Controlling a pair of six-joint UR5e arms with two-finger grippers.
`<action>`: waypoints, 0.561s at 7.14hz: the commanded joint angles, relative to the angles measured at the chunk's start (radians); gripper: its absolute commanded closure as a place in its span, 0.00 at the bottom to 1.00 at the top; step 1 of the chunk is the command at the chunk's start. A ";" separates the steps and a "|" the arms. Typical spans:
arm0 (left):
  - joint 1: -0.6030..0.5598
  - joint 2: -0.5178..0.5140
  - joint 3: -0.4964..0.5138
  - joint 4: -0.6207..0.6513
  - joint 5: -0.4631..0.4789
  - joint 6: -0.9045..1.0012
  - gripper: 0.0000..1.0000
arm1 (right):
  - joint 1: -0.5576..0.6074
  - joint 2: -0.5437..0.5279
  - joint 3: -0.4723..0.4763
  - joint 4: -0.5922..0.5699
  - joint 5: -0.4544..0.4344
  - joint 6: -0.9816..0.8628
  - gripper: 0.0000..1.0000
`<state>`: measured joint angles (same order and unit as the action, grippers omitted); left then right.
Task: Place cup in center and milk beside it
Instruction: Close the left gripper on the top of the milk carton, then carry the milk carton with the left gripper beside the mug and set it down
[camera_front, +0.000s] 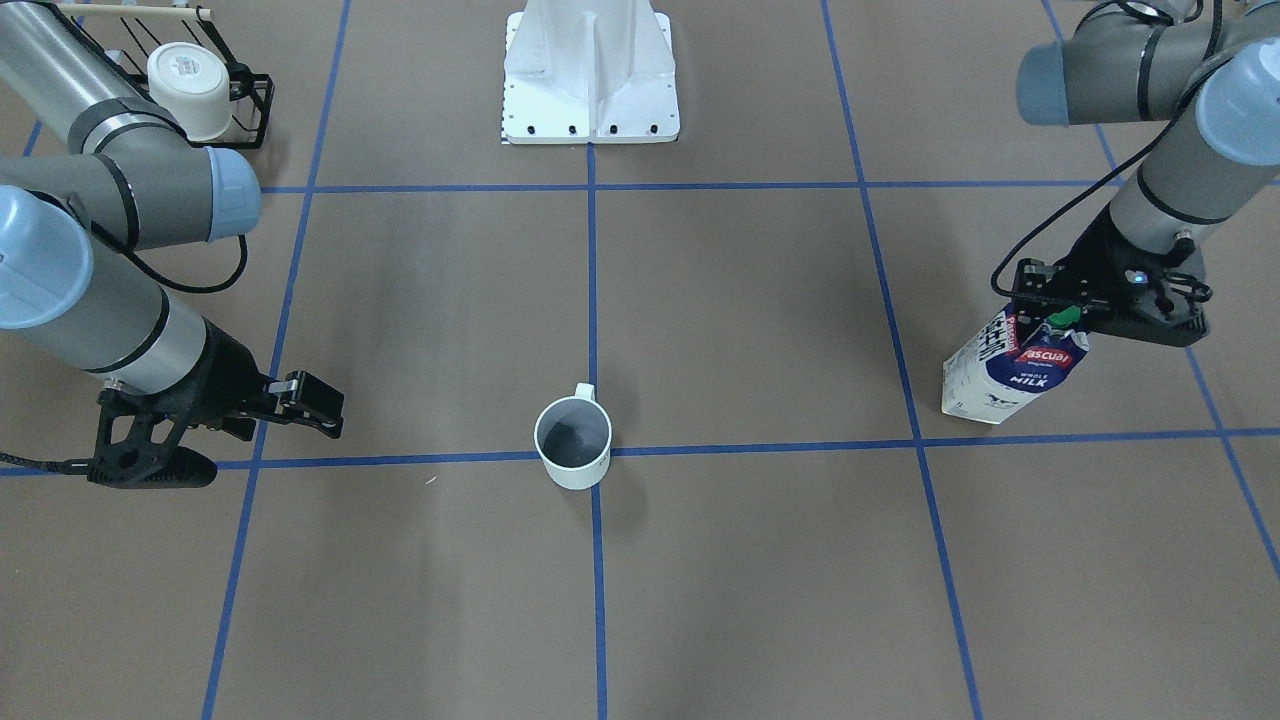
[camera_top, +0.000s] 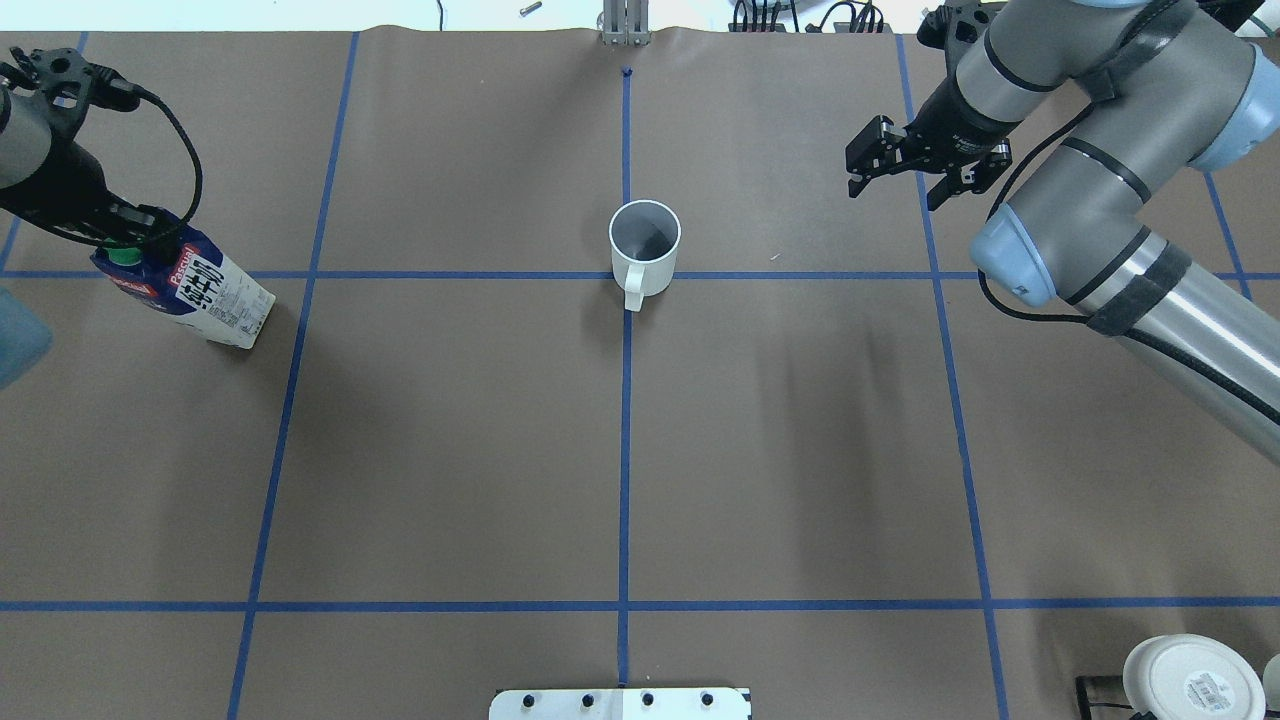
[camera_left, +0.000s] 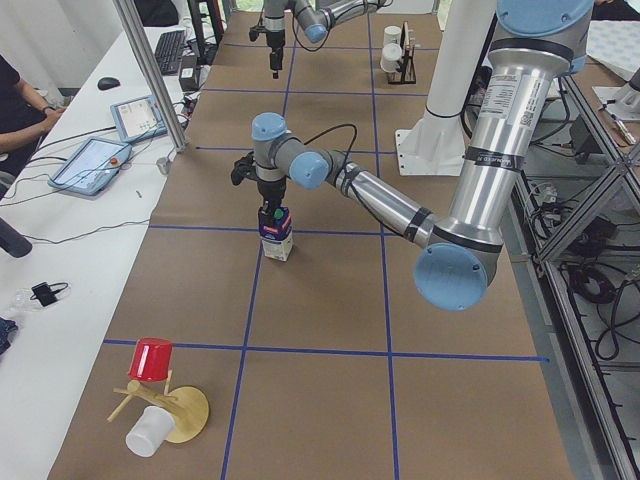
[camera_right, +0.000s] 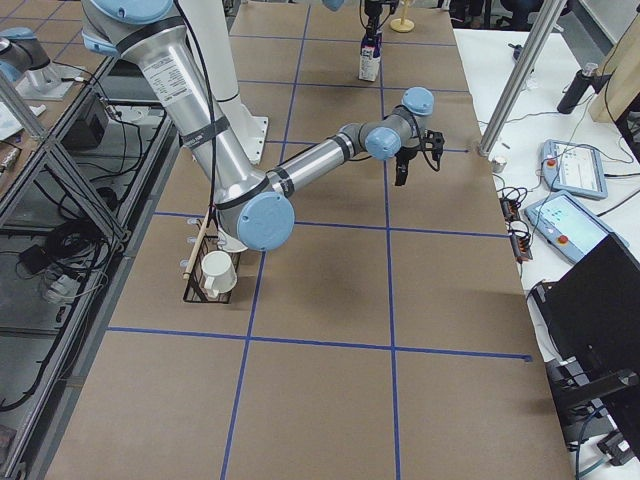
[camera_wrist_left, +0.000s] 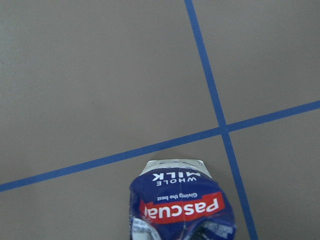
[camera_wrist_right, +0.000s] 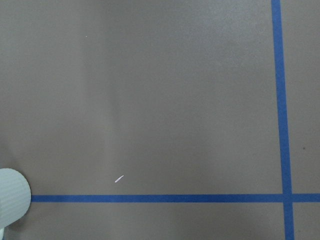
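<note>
Brown paper table (camera_top: 450, 450), blue tape grid. Left arm bent low at far edge — left gripper (camera_front: 1075, 310) pinched tight on top of milk (camera_front: 1010, 375), a boxy blue-white carton. Right gripper (camera_top: 900, 190) spread wide, empty, up in air. Smooth round white cup (camera_top: 645, 250) sits on center (camera_top: 626, 320) — well apart from milk. Wire rack (camera_front: 255, 100) with mug (camera_front: 190, 90) in corner.
</note>
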<state>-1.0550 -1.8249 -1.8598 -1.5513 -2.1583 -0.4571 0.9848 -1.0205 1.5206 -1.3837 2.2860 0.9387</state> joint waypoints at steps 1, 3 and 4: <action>-0.005 -0.176 -0.027 0.269 -0.015 -0.005 1.00 | 0.000 -0.004 0.013 -0.001 0.001 0.000 0.00; 0.000 -0.362 0.058 0.372 -0.018 -0.088 1.00 | 0.000 -0.007 0.012 -0.001 0.003 0.000 0.00; 0.027 -0.478 0.153 0.367 -0.018 -0.207 1.00 | 0.000 -0.007 0.013 -0.001 0.003 0.000 0.00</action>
<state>-1.0497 -2.1721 -1.8012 -1.2001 -2.1758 -0.5515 0.9848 -1.0266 1.5324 -1.3852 2.2885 0.9388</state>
